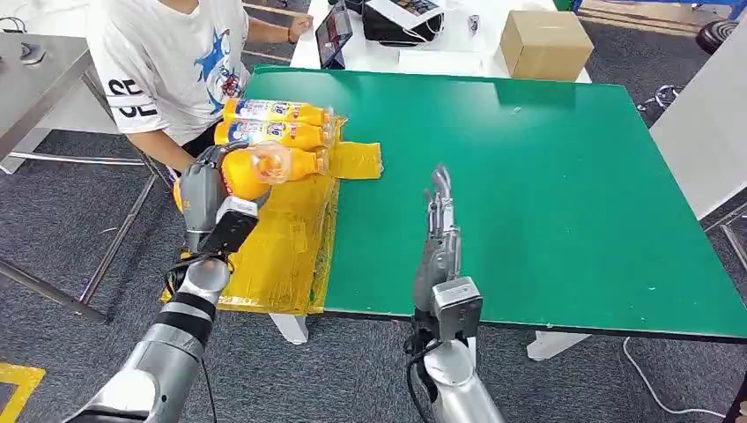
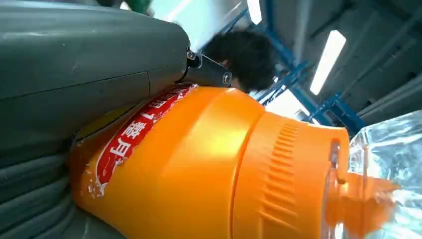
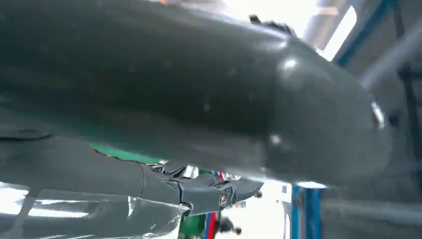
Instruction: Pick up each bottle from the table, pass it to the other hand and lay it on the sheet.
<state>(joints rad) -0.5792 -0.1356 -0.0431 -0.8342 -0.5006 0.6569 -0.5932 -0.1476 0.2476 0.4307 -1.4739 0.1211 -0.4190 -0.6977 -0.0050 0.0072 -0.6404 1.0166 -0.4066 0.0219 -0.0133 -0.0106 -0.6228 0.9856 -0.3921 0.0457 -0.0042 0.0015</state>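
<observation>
My left hand [image 1: 210, 181] grips an orange bottle [image 1: 254, 169] with a clear cap, held over the far end of the yellow sheet [image 1: 282, 242]. Up close in the left wrist view the same orange bottle [image 2: 209, 169] sits against my left hand [image 2: 84, 74], red label showing. Two more orange bottles [image 1: 275, 112] [image 1: 273, 134] lie side by side at the sheet's far end, and a third one [image 1: 304, 162] lies just beyond the held one. My right hand [image 1: 438, 207] hovers over the green table [image 1: 546, 194] with fingers stretched out and nothing in it; my right hand [image 3: 199, 99] looks the same in its wrist view.
A person in a white T-shirt [image 1: 167, 62] sits at the table's far left corner, close to the bottles. A cardboard box [image 1: 544, 42] and a tablet [image 1: 334, 33] stand on the white table behind. A metal table [image 1: 40, 79] is at the left.
</observation>
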